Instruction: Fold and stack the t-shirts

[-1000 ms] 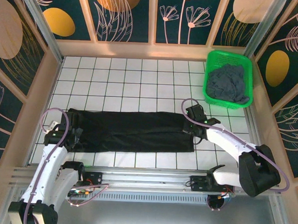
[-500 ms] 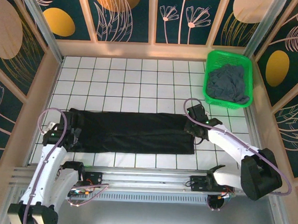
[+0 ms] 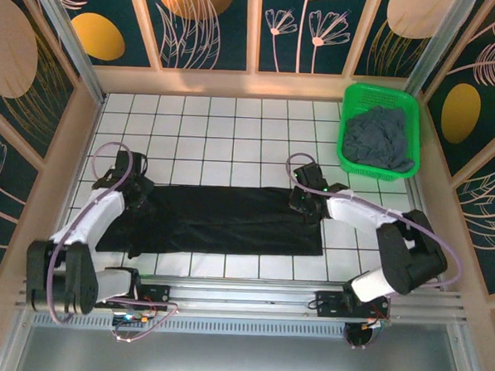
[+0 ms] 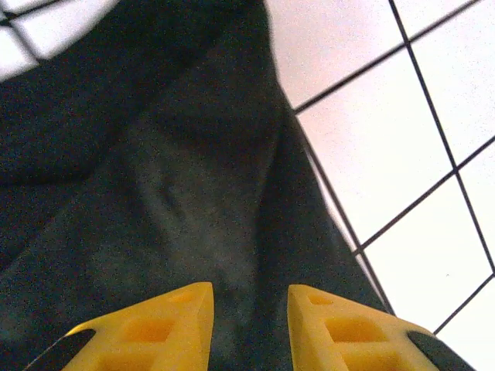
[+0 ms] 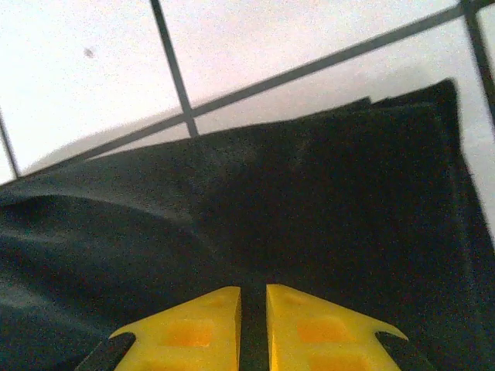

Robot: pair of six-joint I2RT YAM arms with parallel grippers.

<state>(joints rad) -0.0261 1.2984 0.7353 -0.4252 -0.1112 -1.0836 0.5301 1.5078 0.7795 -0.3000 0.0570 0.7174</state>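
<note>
On the white-tiled table (image 3: pixel 217 126), a black t-shirt (image 3: pixel 229 219) lies flattened in a long band running from 9 o'clock to 3 o'clock, while a grey-blue t-shirt (image 3: pixel 381 136) sits crumpled in a green basket (image 3: pixel 346 132) at the 1 o'clock corner. The left gripper (image 3: pixel 136 198) hangs over the band's 10 o'clock corner, its jaws spread with dark cloth showing through the gap and nothing pinched. The right gripper (image 3: pixel 301 201) sits at the 2 o'clock corner, where the wrist view shows two cloth edges lying one on the other. Its jaws are drawn almost together, leaving only a slit, and whether cloth is nipped there cannot be told. The step in hand looks like taking the far edge at both ends, ready to fold the band over toward 6 o'clock. Done well, each grip would bite just inside its corner and catch every layer, the doubled right corner above all. Both ends would then rise together and level, with the cloth kept taut between them so the middle does not sag or drag. The far edge would be laid squarely on the near one before either side lets go.
</note>
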